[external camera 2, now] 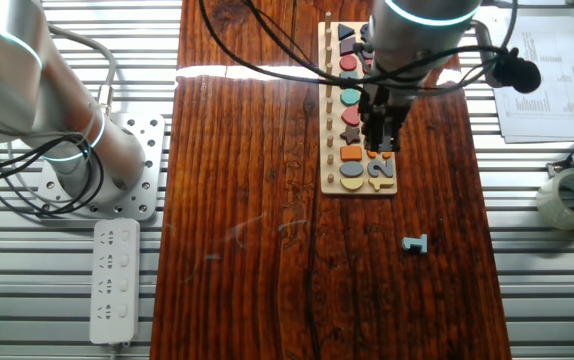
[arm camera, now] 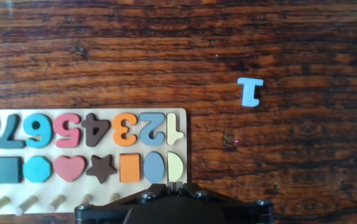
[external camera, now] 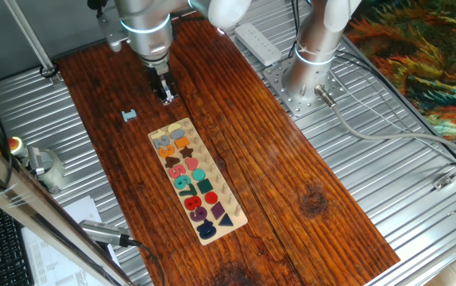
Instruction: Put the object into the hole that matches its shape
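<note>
The star piece point(arm camera: 101, 168) looks dark brown-orange here. It lies flat in the shape row of the long pale puzzle board point(arm camera: 41, 150), between a pink heart and an orange rectangle. It also shows in the other fixed view point(external camera 2: 350, 133). The star-shaped hole is hidden under it. My gripper point(arm camera: 175, 185) is shut and empty. It hangs well above the board's end by the pale half-circle piece, to the right of the star. It shows in both fixed views point(external camera: 166, 99) point(external camera 2: 380, 150).
A grey-blue "1" piece point(arm camera: 250, 91) point(external camera: 129, 116) lies loose on the dark wooden table, off the board's end. A white power strip point(external camera 2: 115, 280) and the arm's base point(external camera: 307, 87) sit on the metal surround. A tape roll point(external camera 2: 572, 197) is beside the table.
</note>
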Robot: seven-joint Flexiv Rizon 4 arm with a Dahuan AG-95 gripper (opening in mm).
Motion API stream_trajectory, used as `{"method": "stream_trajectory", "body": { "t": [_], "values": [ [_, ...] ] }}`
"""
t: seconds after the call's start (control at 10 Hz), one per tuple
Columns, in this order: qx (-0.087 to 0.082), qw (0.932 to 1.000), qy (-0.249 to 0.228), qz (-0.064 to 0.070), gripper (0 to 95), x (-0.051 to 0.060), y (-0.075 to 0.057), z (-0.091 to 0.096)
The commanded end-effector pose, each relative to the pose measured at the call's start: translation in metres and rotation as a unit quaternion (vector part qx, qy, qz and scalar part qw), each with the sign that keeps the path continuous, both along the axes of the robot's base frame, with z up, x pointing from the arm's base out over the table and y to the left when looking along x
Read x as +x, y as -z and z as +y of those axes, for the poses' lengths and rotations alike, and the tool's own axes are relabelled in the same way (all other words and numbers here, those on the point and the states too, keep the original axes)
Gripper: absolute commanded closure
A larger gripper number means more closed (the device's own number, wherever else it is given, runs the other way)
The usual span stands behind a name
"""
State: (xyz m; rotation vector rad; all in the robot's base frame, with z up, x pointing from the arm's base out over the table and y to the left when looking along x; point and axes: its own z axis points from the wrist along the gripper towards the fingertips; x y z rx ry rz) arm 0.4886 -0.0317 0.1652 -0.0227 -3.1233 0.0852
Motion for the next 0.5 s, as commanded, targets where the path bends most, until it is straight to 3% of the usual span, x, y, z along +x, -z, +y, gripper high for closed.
{"method": "stream_trajectory", "body": {
  "t": [0.1,0.5],
  "values": [
    [-0.001,1.0000,0.005,0.002,95.0,0.0013,0.0019,-0.0004],
    [0.003,1.0000,0.001,-0.001,95.0,0.0014,0.0019,-0.0003]
  ]
}}
